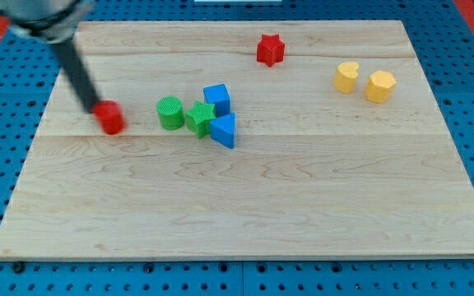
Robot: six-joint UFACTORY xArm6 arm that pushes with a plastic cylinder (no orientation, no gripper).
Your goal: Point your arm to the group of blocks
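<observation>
My dark rod comes down from the view's top left, and my tip [94, 108] sits at the upper left edge of a red block [111, 118], seemingly touching it. To the right of that lies a tight group: a green cylinder [169, 113], a green star [200, 117], a blue cube [217, 99] and a blue wedge-shaped block [224, 130]. The group is roughly 70 pixels to the right of my tip, with the red block in between.
A red star [270, 49] lies near the view's top centre. A yellow heart-shaped block and a yellow hexagonal block [379, 85] sit at the upper right. The wooden board [237, 205] rests on a blue pegboard.
</observation>
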